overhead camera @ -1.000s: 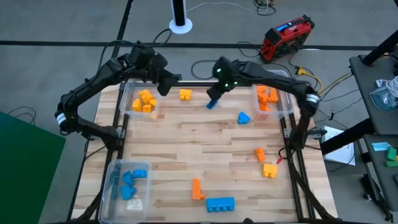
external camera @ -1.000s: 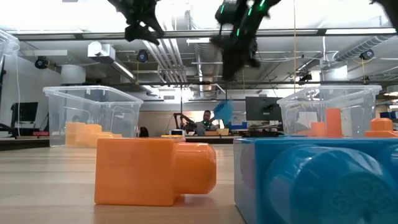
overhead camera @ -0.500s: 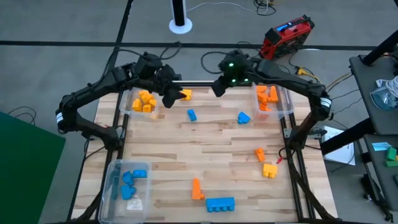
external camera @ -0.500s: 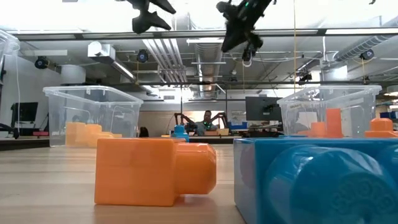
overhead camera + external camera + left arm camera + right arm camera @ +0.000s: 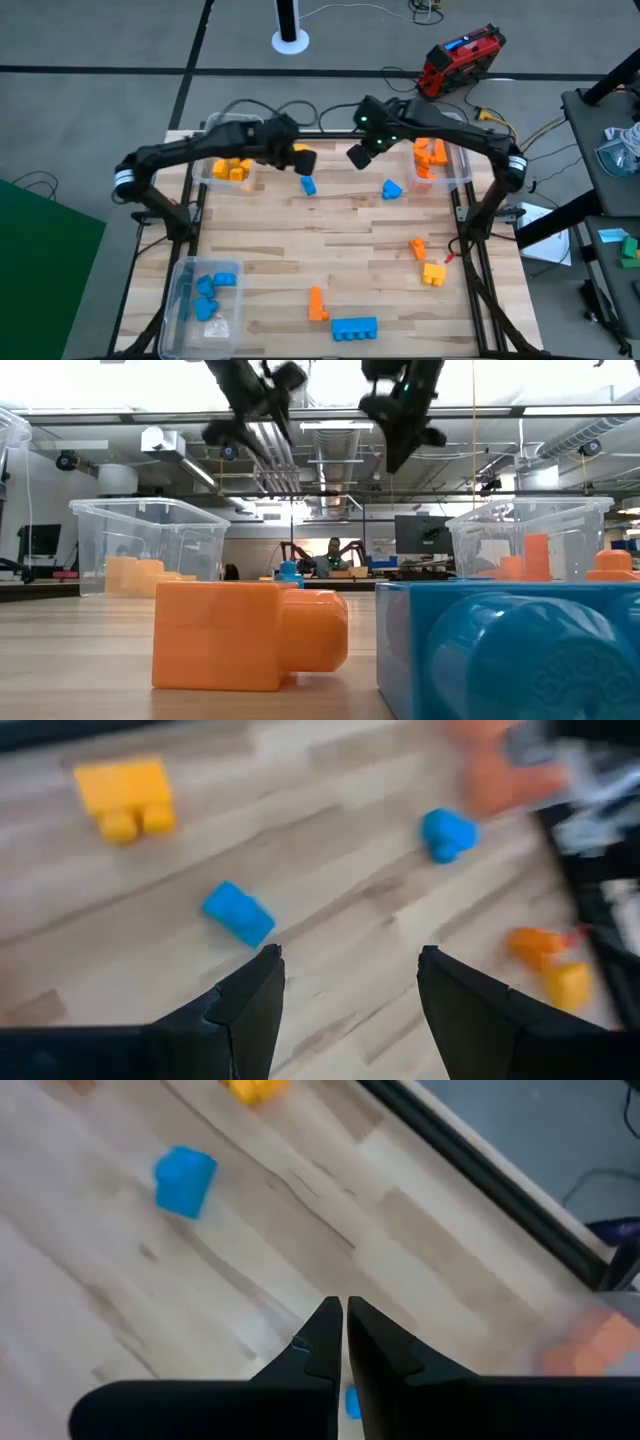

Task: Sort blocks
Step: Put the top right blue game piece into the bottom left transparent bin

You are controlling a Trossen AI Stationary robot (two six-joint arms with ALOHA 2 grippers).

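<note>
Blue block [image 5: 308,185] lies on the table, left gripper [image 5: 345,990] jaws apart, right gripper [image 5: 343,1330] jaws together.

Blue blocks [image 5: 308,185], orange blocks [image 5: 317,304], yellow blocks [image 5: 433,273] on a pale wood-grain table [image 5: 340,240].

Dark arms w/ green LED

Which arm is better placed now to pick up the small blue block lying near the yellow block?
Left, probably. The left gripper is open and hovers close to the small blue block; the right gripper is shut and farther away.
</note>
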